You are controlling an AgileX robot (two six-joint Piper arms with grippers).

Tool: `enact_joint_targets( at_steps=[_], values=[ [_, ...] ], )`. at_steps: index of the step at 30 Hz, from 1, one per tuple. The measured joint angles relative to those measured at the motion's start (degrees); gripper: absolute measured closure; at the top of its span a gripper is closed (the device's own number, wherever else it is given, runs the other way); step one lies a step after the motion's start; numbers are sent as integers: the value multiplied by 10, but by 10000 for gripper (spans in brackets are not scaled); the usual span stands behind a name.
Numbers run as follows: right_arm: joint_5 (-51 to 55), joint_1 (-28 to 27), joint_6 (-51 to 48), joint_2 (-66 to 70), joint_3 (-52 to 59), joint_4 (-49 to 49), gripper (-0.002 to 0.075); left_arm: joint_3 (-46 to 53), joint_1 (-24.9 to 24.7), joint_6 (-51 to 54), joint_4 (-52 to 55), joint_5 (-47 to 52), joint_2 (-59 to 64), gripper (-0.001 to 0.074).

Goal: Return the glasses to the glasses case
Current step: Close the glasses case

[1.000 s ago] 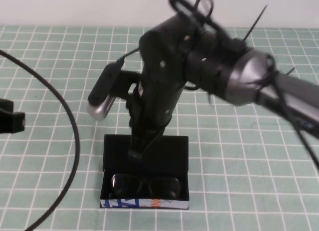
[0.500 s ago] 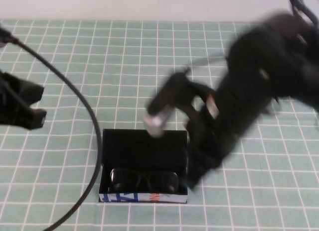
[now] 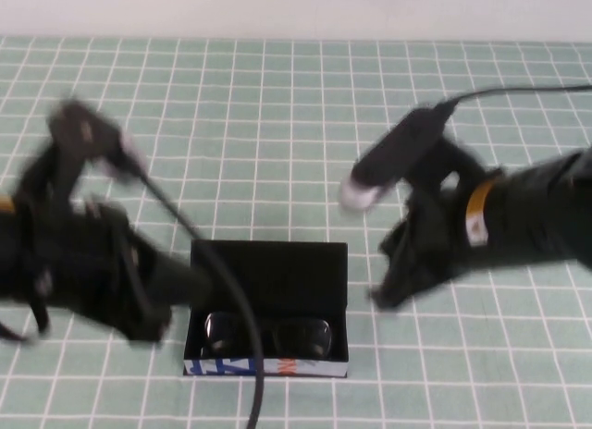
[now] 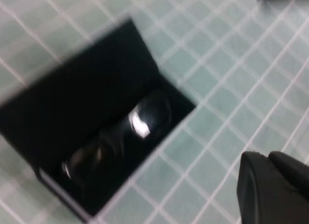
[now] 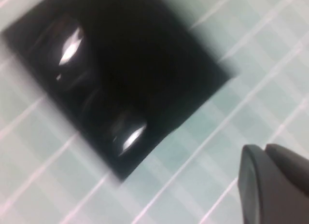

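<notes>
The glasses case (image 3: pixel 268 267) lies open at the front middle of the green mat, white printed edge toward me. The black glasses (image 3: pixel 268 337) lie inside its front half. My left gripper (image 3: pixel 153 329) is well above the mat beside the case's left end, blurred, with its fingers together and empty. My right gripper (image 3: pixel 381 298) is just right of the case, also with fingers together and empty. The left wrist view shows the case (image 4: pixel 82 98), the glasses (image 4: pixel 120 142) and my left gripper (image 4: pixel 268 156). The right wrist view shows the case (image 5: pixel 154 55), the glasses (image 5: pixel 96 89) and my right gripper (image 5: pixel 264 149).
A green grid mat (image 3: pixel 277 142) covers the table up to a white wall at the back. A black cable (image 3: pixel 242 332) from my left arm hangs across the case's left part. My right arm's wrist camera (image 3: pixel 393 161) sticks out above the mat.
My right arm has swung off from above the case to its right side. My left arm has come in from the far left to the case's left end. The glasses stay in the case.
</notes>
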Motion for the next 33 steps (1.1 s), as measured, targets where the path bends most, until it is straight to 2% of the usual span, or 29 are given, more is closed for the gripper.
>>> enact_joint_targets(
  at_steps=[2,5,9,12,14,19,25,29,33],
  values=[
    [-19,-28,30,12,-14,-6,737,51,0,20,-15,-26,0,738],
    [-48,-90,37,46,-38,37,737,129,0,46,-35,-86,1,738],
    [-44,-163,-98,109,-89,221,737,223,0,125,-136,-164,1,738],
    [0,-203,-225,171,-145,372,737,266,0,188,-236,-213,1,738],
    [37,-221,-269,221,-183,441,737,282,0,217,-282,-234,2,738],
    [95,-227,-312,332,-289,517,737,290,-12,249,-331,-243,24,738],
    [134,-227,-319,414,-389,551,737,290,-93,278,-385,-298,84,738],
    [138,-227,-319,436,-413,554,737,290,-138,326,-452,-342,118,738],
    [152,-227,-332,452,-416,557,737,290,-155,410,-544,-363,147,738]
  ],
)
